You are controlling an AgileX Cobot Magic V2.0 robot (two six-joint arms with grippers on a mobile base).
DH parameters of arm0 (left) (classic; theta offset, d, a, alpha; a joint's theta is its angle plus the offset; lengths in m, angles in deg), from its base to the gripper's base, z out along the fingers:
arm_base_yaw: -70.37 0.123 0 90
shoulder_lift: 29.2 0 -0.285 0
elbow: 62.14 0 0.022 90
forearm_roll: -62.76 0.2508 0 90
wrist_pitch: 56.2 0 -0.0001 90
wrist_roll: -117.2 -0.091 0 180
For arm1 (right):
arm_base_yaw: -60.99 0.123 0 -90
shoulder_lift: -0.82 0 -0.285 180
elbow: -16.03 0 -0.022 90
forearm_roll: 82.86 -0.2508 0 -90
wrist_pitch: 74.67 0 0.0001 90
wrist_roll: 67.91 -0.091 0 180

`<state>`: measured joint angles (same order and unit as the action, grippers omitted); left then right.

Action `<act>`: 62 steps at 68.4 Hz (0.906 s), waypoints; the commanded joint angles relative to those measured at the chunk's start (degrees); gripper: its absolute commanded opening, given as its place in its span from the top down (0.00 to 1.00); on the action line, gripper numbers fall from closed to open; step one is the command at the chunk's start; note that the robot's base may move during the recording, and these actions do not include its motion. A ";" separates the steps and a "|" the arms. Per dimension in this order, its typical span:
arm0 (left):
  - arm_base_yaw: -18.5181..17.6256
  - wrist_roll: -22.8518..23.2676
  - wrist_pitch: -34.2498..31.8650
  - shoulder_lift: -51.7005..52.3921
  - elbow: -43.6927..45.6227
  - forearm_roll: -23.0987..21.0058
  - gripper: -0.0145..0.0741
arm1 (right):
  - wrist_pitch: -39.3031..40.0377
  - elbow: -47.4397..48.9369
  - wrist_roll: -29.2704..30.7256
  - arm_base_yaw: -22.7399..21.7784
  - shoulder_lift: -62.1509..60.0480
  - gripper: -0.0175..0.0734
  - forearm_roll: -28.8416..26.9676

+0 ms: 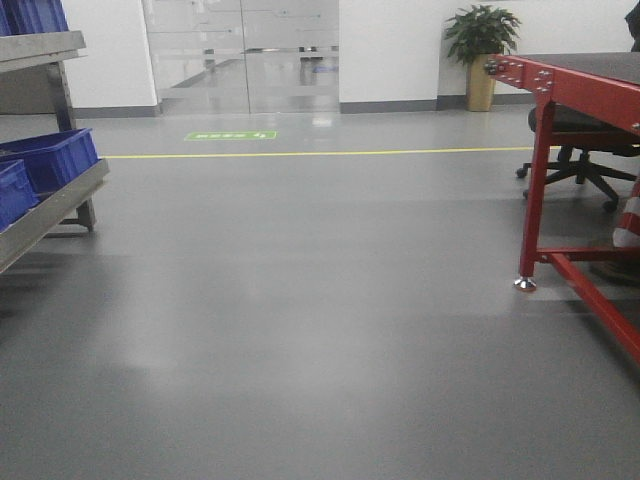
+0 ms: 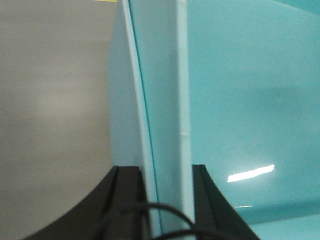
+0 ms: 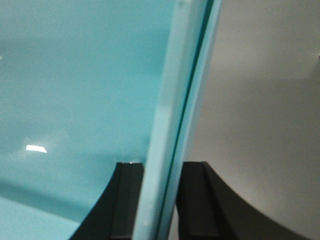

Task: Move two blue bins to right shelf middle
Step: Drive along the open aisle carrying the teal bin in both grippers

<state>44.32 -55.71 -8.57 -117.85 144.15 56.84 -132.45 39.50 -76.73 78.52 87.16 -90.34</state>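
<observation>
A red-framed bench (image 1: 538, 190) fills the right of the frame, a black office chair (image 1: 583, 128) beneath its top, a potted plant (image 1: 482, 32) at upper right, and a yellow line (image 1: 300, 153) crossing the grey floor (image 1: 300, 330).

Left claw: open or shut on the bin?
Shut on the bin. In the left wrist view, the left claw has its fingers pressed against either side of the bin's wall.

Right wrist camera, as I read it: right claw (image 3: 161, 172) has one black finger (image 3: 127, 200) on each side of the blue bin (image 3: 75, 90) wall, pressed against it. Grey floor (image 3: 265, 125) to the right.
</observation>
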 commanded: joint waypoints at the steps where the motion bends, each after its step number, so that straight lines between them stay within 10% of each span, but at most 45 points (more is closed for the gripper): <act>1: -0.01 0.54 -7.07 1.65 1.16 -2.79 0.96 | 3.40 0.57 1.19 -0.20 -0.37 0.98 0.76; 62: -0.01 0.54 -7.07 1.65 1.16 -2.79 0.96 | 3.40 0.57 1.19 -0.20 -0.37 0.98 0.76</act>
<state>44.32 -55.71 -8.70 -117.85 144.15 56.84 -132.45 39.50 -76.73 78.52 87.16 -90.34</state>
